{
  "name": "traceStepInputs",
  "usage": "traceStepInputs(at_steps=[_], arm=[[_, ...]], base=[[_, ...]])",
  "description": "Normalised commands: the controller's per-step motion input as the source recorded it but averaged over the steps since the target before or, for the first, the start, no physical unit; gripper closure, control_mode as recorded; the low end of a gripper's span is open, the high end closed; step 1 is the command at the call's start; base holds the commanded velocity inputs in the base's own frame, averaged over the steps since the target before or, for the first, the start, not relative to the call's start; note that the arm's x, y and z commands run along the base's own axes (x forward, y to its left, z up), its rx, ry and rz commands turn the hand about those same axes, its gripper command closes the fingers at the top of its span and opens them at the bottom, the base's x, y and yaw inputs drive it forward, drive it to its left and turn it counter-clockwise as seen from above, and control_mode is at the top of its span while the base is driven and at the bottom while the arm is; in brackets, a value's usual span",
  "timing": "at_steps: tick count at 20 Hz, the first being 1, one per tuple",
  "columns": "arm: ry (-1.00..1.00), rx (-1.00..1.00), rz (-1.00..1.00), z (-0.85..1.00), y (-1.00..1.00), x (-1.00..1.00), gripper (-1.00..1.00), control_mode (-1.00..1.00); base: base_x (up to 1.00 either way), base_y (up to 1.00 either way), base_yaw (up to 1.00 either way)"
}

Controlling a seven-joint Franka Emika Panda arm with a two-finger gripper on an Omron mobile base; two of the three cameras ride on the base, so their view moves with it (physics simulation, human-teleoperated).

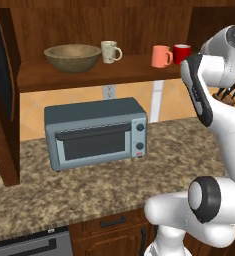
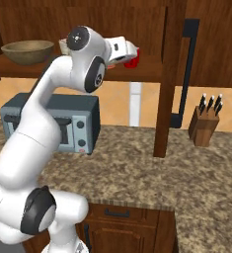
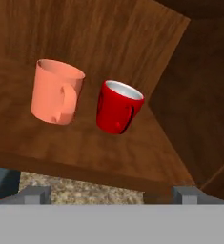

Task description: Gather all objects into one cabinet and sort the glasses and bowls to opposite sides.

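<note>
A speckled granite counter [image 1: 89, 187] runs beneath the dark wooden cabinet [image 1: 89, 75]. From the left base we see its shelf carrying the tan bowl [image 1: 72, 57] and cream mug [image 1: 109, 51] at left, and the salmon mug [image 1: 161, 56] beside the red mug [image 1: 181, 53] at right. From the right base, the arm hides most of the mugs. In the hand view our gripper [image 3: 113, 194] shows its fingertips set wide apart — holding nothing — before both right-hand mugs.

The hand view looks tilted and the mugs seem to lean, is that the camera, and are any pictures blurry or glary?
Hand view: the salmon-orange mug and red mug lean because the camera rolls with the hand; edges are soft, with no glare. Left base view: even, flat light, only faint shade under the wooden bowl. Right base view: the arm blocks most of the shelf.
</note>
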Motion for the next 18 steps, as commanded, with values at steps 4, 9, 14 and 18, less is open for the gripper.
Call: traceStepInputs(at_steps=[4, 9, 14, 18], arm=[[0.25, 0.09, -0.02, 0.03, 1.00, -0.33, -1.00, -1.00], [0.22, 0.13, 0.00, 0.00, 1.00, 0.00, -1.00, -1.00], [0.12, 0.20, 0.00, -0.01, 1.00, 0.39, -1.00, -1.00], [0.01, 0.07, 0.00, 0.01, 0.92, 0.55, -1.00, -1.00]], base=[[0.00, 0.00, 0.00], [0.00, 0.00, 0.00], [0.00, 0.00, 0.00], [0.00, 0.00, 0.00]])
